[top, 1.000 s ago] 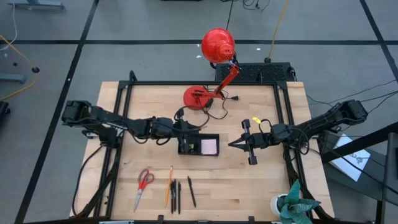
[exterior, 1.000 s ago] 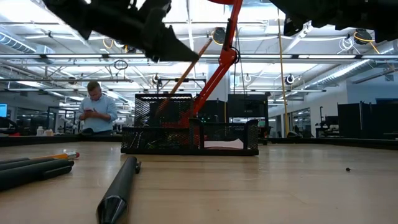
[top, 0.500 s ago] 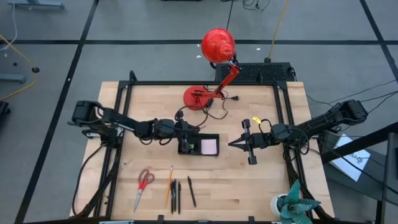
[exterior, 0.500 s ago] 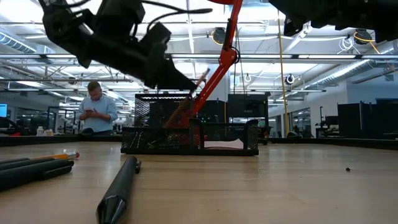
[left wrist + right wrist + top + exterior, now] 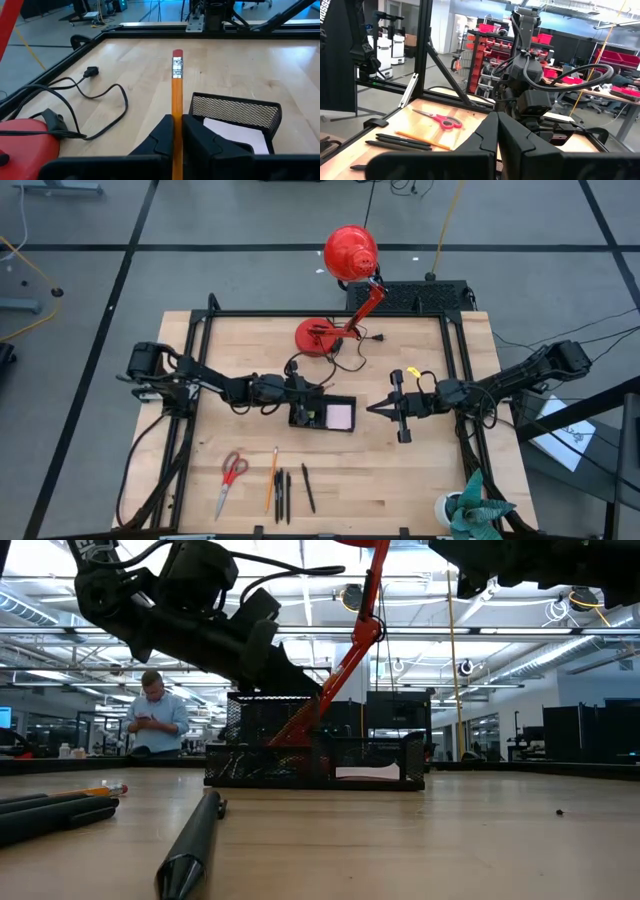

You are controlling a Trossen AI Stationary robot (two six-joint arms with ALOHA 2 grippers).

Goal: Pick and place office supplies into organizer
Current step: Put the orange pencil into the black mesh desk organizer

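Observation:
My left gripper (image 5: 297, 392) is over the taller left section of the black mesh organizer (image 5: 322, 416), shut on an orange pencil (image 5: 177, 95). The pencil's lower part drops out of sight behind the fingers toward that section (image 5: 275, 725). A pink sticky-note pad (image 5: 337, 416) lies in the organizer's low section. Red-handled scissors (image 5: 232, 472), a second orange pencil (image 5: 271, 478) and black pens (image 5: 285, 495) lie on the table near its front edge. My right gripper (image 5: 372, 409) hovers shut to the organizer's right, holding nothing. My left gripper pinches the pencil's shaft (image 5: 177, 120) between its two fingers, some way below the eraser. The fingers come from the table's left, slanting slightly down, and lie across the pencil. The pencil stands steeply with its eraser end (image 5: 177, 55) uppermost. The fingers hide its lower end.
A red desk lamp stands on its base (image 5: 315, 337) just behind the organizer, head (image 5: 350, 252) beyond the far edge, with its cord (image 5: 345, 358) looped on the wood. A small potted plant (image 5: 468, 510) sits at the near right corner. A person (image 5: 155, 715) stands far behind.
My left gripper has come down toward the organizer's taller section with the pencil, rolling a little as it sank. The pencil now sits lower, with its bottom part behind the mesh. The organizer has slid slightly toward the table's right.

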